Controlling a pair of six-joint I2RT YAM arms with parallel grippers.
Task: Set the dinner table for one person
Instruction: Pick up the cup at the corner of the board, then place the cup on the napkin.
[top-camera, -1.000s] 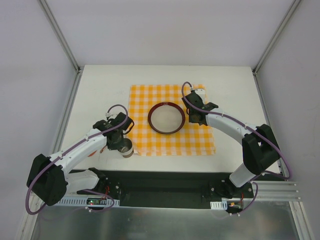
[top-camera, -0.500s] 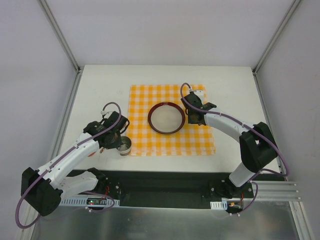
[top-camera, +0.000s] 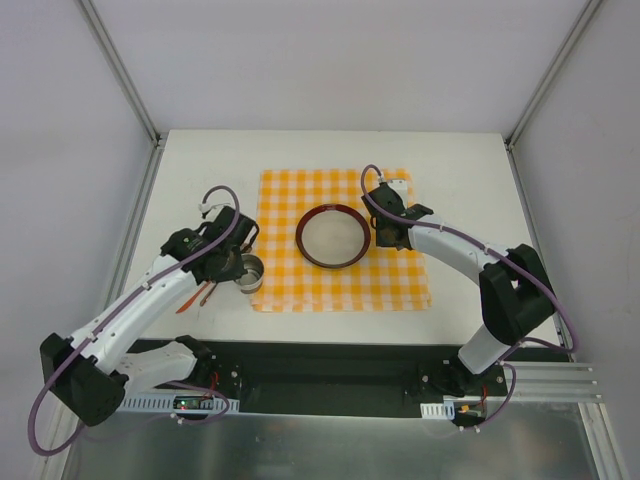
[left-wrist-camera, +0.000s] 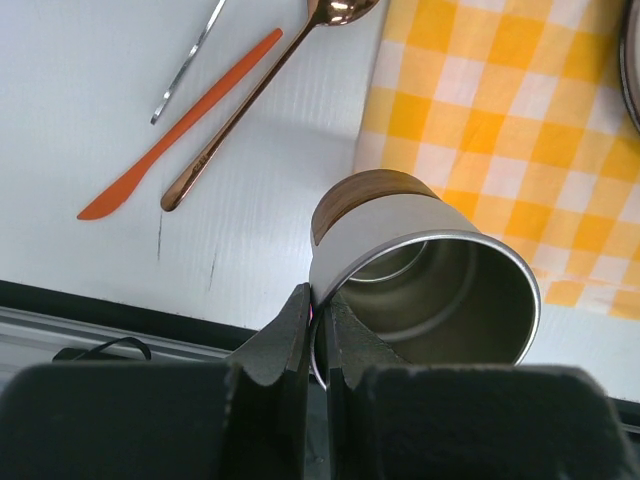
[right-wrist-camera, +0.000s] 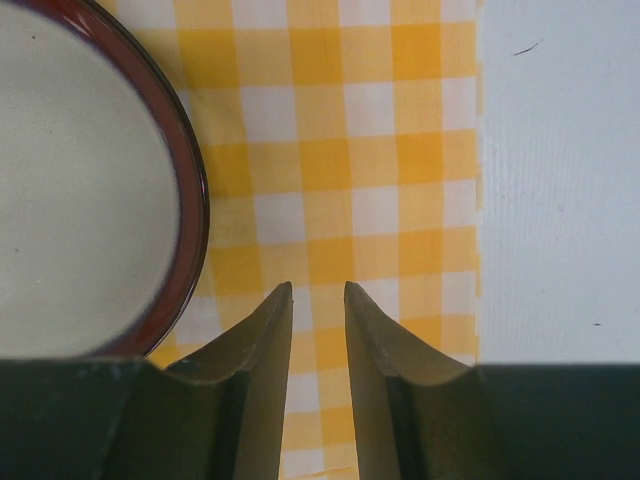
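Left fingers (left-wrist-camera: 290, 335) pinched shut on steel cup (left-wrist-camera: 430, 290) rim. Right fingers (right-wrist-camera: 262, 340) narrowly parted, empty, over checkered cloth (right-wrist-camera: 400, 150) beside plate (right-wrist-camera: 80, 190).

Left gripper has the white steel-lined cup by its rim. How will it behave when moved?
Probably rigid and light: the white steel-lined cup with wooden base looks thin-walled and empty. The left gripper pinches just one wall, so it may swivel or slip. Round, so likely rolls if tipped.
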